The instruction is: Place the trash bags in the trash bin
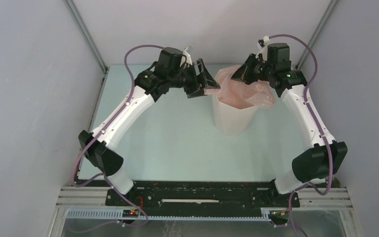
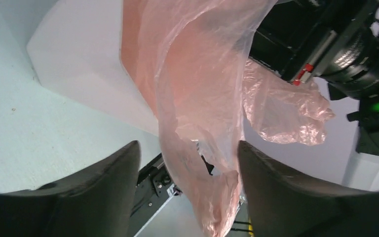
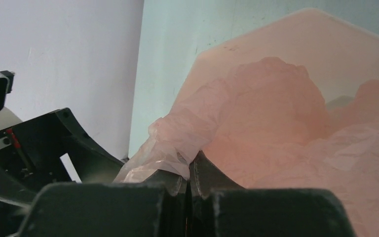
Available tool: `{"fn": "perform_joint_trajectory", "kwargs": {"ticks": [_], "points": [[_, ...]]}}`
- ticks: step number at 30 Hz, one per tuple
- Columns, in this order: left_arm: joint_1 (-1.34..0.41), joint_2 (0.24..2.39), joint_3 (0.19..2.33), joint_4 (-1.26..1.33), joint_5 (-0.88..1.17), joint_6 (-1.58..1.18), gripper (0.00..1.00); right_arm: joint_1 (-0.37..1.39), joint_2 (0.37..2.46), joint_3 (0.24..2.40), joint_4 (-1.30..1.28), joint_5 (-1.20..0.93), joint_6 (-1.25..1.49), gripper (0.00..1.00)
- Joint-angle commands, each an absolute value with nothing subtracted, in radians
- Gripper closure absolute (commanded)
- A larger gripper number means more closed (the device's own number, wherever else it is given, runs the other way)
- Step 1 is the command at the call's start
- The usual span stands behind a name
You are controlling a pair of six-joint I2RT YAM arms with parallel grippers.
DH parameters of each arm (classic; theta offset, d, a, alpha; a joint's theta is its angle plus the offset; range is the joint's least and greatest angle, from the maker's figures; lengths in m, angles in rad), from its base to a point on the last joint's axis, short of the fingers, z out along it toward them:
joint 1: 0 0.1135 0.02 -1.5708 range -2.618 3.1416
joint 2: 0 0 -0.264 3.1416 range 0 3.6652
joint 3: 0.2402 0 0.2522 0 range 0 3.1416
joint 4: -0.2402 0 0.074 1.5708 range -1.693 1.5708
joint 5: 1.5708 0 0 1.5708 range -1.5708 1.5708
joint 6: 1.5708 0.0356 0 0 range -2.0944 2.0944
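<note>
The white faceted trash bin (image 1: 233, 118) stands upright at the table's middle back. The pale-pink trash bag (image 1: 249, 91) lies crumpled over its mouth and spills over the right rim. My right gripper (image 1: 238, 74) is at the bin's far rim, shut on a fold of the bag (image 3: 276, 113), with the pinch at the fingertips (image 3: 190, 165). My left gripper (image 1: 205, 81) is open at the bin's left rim. In the left wrist view a strip of the bag (image 2: 197, 98) hangs loose between the spread jaws (image 2: 190, 163), beside the bin's wall (image 2: 79, 54).
The pale green table top (image 1: 168, 143) lies around the bin, enclosed by grey walls (image 1: 24, 98) on the left, back and right. The black mounting rail (image 1: 202, 192) runs along the near edge. The right arm's wrist (image 2: 345, 44) is close to my left gripper.
</note>
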State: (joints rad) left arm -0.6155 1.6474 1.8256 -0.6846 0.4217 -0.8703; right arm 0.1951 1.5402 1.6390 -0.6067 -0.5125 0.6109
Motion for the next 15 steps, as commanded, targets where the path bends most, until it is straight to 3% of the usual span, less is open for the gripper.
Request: {"fn": "perform_joint_trajectory", "kwargs": {"ticks": [1, 3, 8, 12, 15], "points": [[-0.646, 1.631, 1.883, -0.661, 0.462, -0.907, 0.35, 0.222, 1.523, 1.725, -0.658, -0.475, 0.526, 0.99], [-0.640, 1.619, 1.871, -0.648, 0.445, -0.900, 0.51, 0.236, 1.537, 1.774, -0.721, -0.457, 0.481, 0.94], [-0.603, 1.622, 1.890, -0.654, 0.405, -0.848, 0.85, 0.286, 1.555, 1.952, -0.991, -0.339, 0.338, 0.60], [-0.576, 1.642, 1.913, -0.695, 0.388, -0.801, 0.90, 0.330, 1.486, 2.002, -1.153, -0.185, 0.253, 0.31], [-0.571, 1.656, 1.958, -0.726, 0.380, -0.743, 0.91, 0.332, 1.381, 1.955, -1.207, -0.136, 0.237, 0.20]]}}
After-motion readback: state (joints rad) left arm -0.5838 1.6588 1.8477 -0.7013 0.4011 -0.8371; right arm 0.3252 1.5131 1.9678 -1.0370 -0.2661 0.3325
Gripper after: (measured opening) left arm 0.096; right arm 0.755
